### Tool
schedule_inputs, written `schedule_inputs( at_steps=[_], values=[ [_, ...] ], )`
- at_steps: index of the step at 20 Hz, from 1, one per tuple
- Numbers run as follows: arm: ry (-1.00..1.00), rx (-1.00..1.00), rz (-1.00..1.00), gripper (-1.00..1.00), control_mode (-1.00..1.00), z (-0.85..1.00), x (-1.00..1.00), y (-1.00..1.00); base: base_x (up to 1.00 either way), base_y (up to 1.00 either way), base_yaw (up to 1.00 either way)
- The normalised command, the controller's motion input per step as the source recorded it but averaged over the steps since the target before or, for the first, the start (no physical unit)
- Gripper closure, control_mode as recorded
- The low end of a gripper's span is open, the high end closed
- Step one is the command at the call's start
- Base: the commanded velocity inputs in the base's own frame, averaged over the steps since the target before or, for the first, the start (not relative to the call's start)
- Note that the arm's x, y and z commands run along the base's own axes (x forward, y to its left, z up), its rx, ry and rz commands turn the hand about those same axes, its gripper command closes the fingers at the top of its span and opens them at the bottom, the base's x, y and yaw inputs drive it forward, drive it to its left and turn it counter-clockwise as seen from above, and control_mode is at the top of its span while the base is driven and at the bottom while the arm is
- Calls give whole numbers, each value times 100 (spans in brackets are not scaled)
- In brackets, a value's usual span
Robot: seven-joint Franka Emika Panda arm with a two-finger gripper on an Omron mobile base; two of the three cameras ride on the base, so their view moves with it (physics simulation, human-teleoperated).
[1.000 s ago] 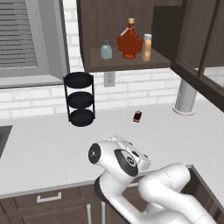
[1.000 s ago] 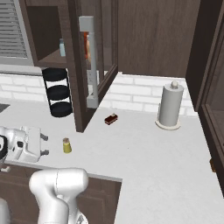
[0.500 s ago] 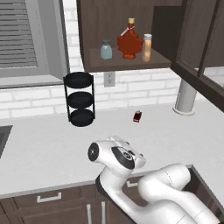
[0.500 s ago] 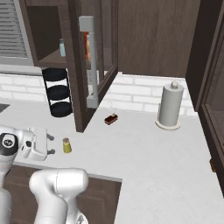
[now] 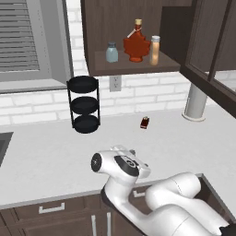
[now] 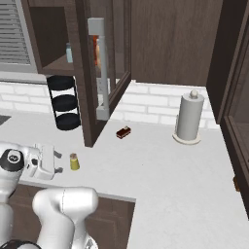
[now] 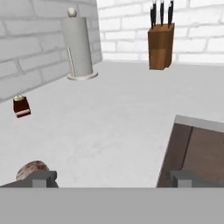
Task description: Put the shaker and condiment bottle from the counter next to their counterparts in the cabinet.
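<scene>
The yellow-green shaker (image 6: 74, 162) with its tan cap (image 7: 31, 169) stands upright on the counter (image 6: 160, 165) near the front edge. My gripper (image 6: 58, 162) hangs low, just left of it and pointing at it, open, with nothing between the fingers. In the hand view the cap sits right beside the left fingertip (image 7: 42, 177), off the centre line. The orange condiment bottle (image 5: 155, 50) stands on the cabinet shelf (image 5: 133, 67), just right of the red maple-leaf bottle (image 5: 137, 44). The pale blue-grey shaker (image 5: 111, 52) is further left on that shelf.
A black three-tier stand (image 6: 64, 102) is at the back wall. The open glass cabinet door (image 6: 102, 73) juts out over the counter. A small dark red-and-black object (image 6: 123, 132), a paper towel roll (image 6: 188, 118) and a knife block (image 7: 160, 46) stand further off. No drawer is open.
My hand has slid right along the counter's front edge, closing in on the shaker. The shaker and the shelf bottles have not moved.
</scene>
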Motion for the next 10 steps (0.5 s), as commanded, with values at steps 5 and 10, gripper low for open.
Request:
schedule_inputs(
  at_steps=[5, 10],
  values=[
    [0, 0, 0, -100, -100, -13, 22, 3, 0, 0, 0],
    [0, 0, -1, -100, -100, -12, 24, 9, 0, 0, 0]
  ],
)
